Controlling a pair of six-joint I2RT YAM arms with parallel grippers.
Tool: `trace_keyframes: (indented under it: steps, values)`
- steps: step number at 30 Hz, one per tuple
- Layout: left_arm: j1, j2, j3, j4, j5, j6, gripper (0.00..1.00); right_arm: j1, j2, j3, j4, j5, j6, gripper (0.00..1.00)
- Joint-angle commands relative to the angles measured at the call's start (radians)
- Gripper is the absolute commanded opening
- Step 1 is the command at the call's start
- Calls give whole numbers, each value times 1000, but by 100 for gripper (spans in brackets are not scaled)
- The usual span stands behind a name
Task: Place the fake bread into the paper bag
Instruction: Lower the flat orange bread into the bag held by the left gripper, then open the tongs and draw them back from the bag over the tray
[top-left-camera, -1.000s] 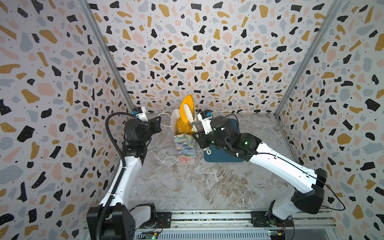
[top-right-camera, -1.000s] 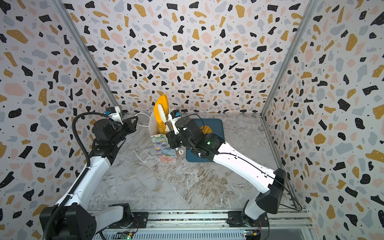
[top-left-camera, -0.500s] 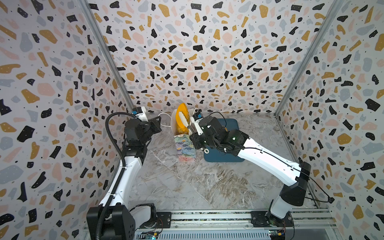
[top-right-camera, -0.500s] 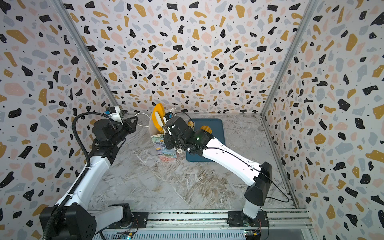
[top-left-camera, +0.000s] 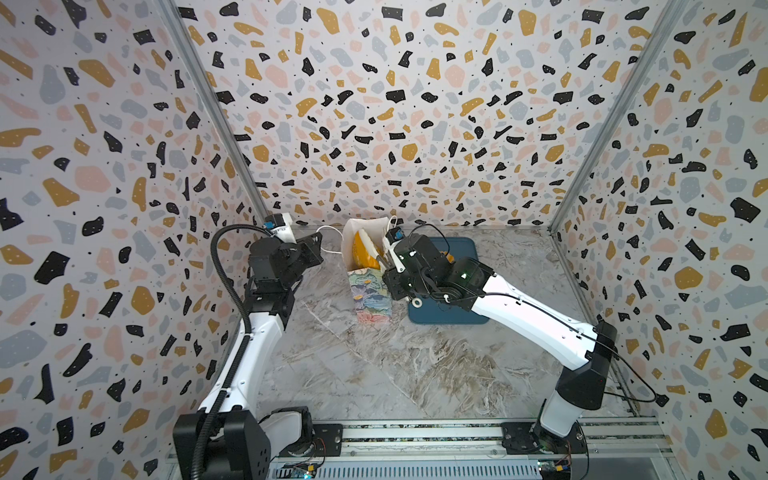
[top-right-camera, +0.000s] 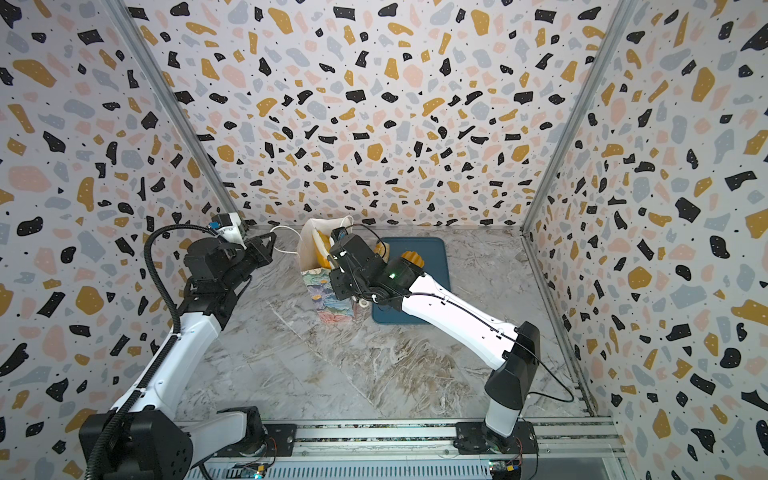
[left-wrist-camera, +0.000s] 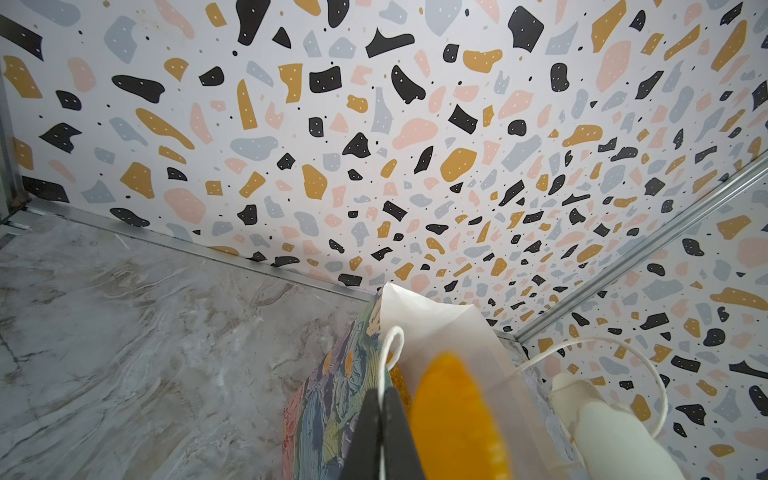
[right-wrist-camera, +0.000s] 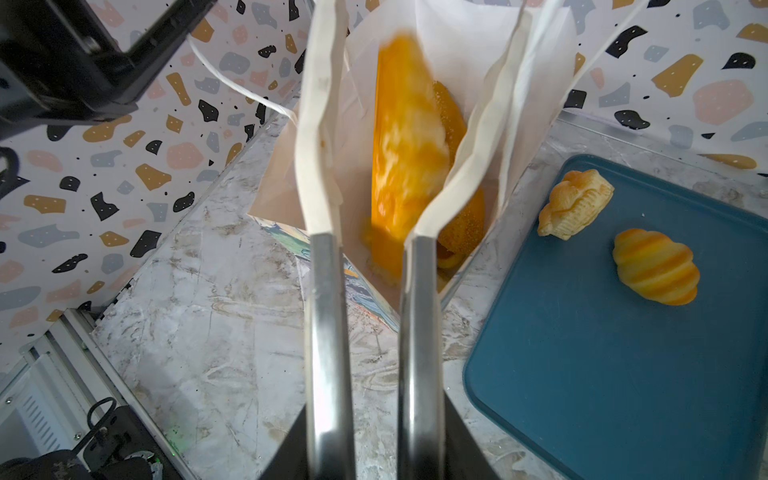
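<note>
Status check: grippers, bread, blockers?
Left gripper shut on cord handle. Right gripper open at paper bag, orange loaf inside. Plaited pastry, ridged roll on tray. No blockers.

One bag, one tray, four-plus breads

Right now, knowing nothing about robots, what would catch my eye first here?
A bright orange bread, blurred as if dropping, stands in the mouth of the flowery bag at the rear middle, between the parted jaws of the right pincer. The left pincer pinches the bag's cord, and two rolls lie on the blue tray beside it.
</note>
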Motion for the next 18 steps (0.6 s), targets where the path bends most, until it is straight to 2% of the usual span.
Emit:
trace_keyframes:
  steps: [1,8,18]
  values:
    - [-5,-12,-12,41,0,7,0,4,-11,49,8,26,-6,38]
    - [-5,-12,-10,40,0,8,0,4,-32,41,19,32,-6,40]
    - [-5,-15,-10,39,-2,10,0,4,-122,-57,130,17,-14,40]
